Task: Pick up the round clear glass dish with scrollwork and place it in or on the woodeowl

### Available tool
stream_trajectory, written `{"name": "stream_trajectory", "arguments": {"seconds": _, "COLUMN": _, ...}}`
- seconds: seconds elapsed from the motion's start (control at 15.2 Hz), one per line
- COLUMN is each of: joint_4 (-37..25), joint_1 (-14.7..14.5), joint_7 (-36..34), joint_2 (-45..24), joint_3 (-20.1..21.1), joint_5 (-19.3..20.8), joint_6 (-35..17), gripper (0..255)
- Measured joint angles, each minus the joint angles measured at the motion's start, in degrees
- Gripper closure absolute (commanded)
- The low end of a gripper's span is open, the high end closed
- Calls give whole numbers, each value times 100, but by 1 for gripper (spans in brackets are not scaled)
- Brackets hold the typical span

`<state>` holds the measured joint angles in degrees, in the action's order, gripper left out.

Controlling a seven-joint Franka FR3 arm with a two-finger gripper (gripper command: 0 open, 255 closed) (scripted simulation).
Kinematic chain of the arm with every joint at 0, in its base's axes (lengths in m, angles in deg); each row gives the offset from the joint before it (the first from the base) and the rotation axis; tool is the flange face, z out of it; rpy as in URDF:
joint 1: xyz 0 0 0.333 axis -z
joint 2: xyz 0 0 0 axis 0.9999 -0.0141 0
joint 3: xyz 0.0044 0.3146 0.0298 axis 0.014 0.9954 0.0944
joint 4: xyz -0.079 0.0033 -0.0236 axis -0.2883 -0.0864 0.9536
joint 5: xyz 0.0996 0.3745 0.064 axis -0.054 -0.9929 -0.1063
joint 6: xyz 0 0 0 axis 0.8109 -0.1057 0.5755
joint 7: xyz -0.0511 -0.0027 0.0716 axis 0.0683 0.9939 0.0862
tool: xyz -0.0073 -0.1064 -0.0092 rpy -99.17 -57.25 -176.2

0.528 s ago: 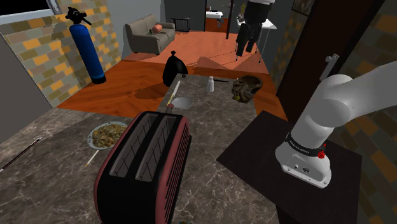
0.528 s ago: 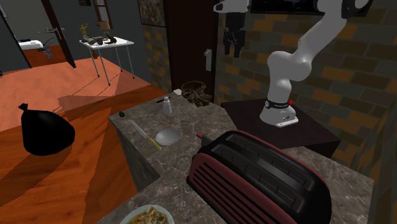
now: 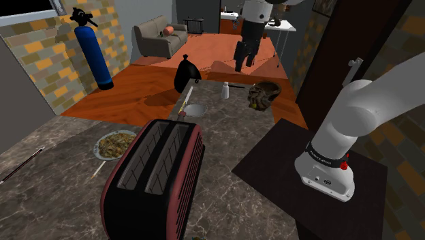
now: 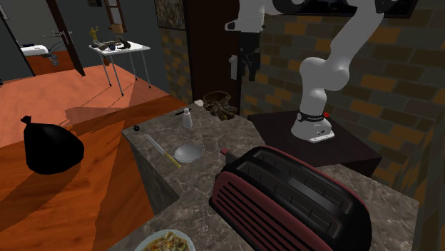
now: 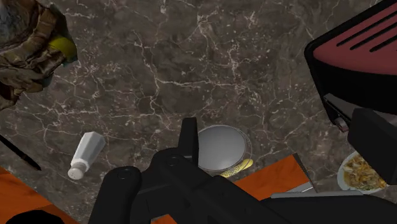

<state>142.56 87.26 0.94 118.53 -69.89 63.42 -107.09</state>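
The round clear glass dish point(image 3: 195, 110) lies flat on the dark marble counter, beyond the toaster; it also appears as the dish point(image 4: 188, 152) and the dish point(image 5: 221, 147). The brown carved owl-shaped bowl point(image 3: 262, 94) stands at the counter's far corner, seen again as the bowl point(image 4: 221, 105) and the bowl point(image 5: 28, 48). My black gripper point(image 3: 244, 58) hangs high above the counter between the two, gripper point(image 4: 247, 63), open and holding nothing. In the wrist view the gripper point(image 5: 280, 143) has the dish just inside one finger point(image 5: 188, 137).
A dark red toaster point(image 3: 153, 177) takes up the near counter. A white shaker point(image 3: 225, 89), a long yellow-handled utensil point(image 3: 184, 101) and a plate of food point(image 3: 114, 143) lie around the dish. The counter edge drops to an orange floor with a black bag point(image 3: 185, 73).
The arm has swung toward the shoulder view's left and come lower, bringing the gripper from above the owl bowl's side to over the counter near the dish.
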Motion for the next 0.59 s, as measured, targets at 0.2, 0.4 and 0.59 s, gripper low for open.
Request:
{"name": "stream_trajectory", "arguments": {"seconds": 0.2, "joint_4": -57, "joint_1": -21, "joint_7": 13, "joint_2": -587, "joint_3": 83, "joint_5": 6, "joint_6": -506, "gripper": 0}}
{"name": "stream_trajectory", "arguments": {"seconds": 0.4, "joint_4": -215, "joint_1": -61, "joint_7": -50, "joint_2": -1254, "joint_3": 212, "joint_5": 20, "joint_6": -997, "gripper": 0}}
{"name": "stream_trajectory", "arguments": {"seconds": 0.59, "joint_4": -429, "joint_1": -69, "joint_7": -68, "joint_2": -1907, "joint_3": 287, "joint_5": 82, "joint_6": -1415, "gripper": 0}}
